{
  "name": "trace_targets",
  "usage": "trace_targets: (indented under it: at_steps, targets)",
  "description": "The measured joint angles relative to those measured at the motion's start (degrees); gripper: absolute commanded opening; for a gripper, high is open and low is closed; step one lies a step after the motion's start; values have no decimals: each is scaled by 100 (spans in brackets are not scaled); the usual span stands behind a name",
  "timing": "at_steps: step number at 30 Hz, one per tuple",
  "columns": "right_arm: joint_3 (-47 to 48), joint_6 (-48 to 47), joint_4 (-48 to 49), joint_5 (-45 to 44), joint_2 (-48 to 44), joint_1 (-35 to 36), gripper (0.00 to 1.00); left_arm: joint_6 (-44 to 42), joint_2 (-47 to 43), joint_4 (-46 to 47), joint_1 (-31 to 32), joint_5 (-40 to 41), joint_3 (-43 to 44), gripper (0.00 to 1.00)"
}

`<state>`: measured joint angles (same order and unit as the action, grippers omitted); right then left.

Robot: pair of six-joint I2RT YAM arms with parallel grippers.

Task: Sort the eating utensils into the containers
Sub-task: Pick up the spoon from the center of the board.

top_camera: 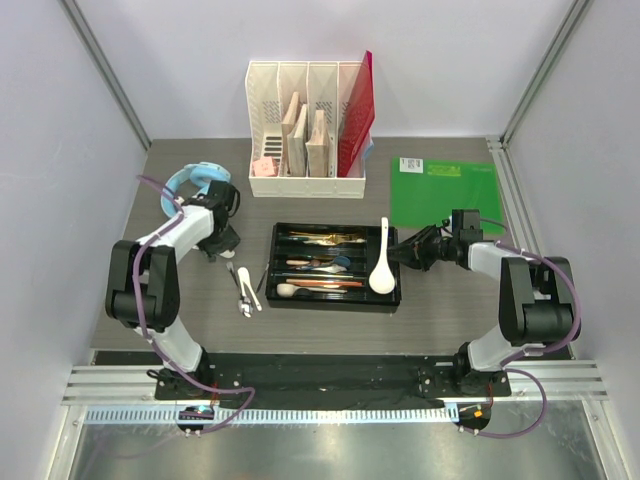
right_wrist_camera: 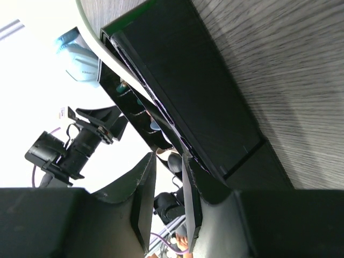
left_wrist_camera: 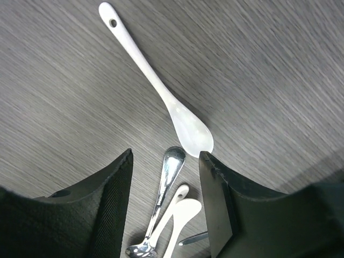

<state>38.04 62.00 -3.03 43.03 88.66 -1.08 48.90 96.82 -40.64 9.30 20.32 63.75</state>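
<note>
Left hand (left_wrist_camera: 165, 155) above one long white spoon (left_wrist_camera: 183, 122); one silver spoon (left_wrist_camera: 173, 160)

Grey wood-grain table (top_camera: 450, 310) stood inside plain white walls (top_camera: 50, 150). Metal posts (top_camera: 105, 72) framed the rear corners. Lighting was even.

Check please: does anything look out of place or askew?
The white soup spoon lies at the tray's right end, its handle poking over the far rim. Several utensils lie loose on the table left of it.
</note>
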Motion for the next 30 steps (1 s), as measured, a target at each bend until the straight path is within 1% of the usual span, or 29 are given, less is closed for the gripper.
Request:
trace_targets:
  at_steps: [5,11,15,23,30]
  targets:
    - [2,-55,22,131,72,0,32,409,24,-31,-42,140,11,54]
    - [9,-85,39,212,114,0,32,907,33,39,-260,179,-144,54]
    - [11,-109,42,264,140,0,32,1062,175,87,-378,199,-164,54]
    - [13,-173,44,323,168,0,32,1128,518,173,-411,223,79,53]
    - [20,-173,39,339,177,0,32,1137,501,264,-428,232,96,52]
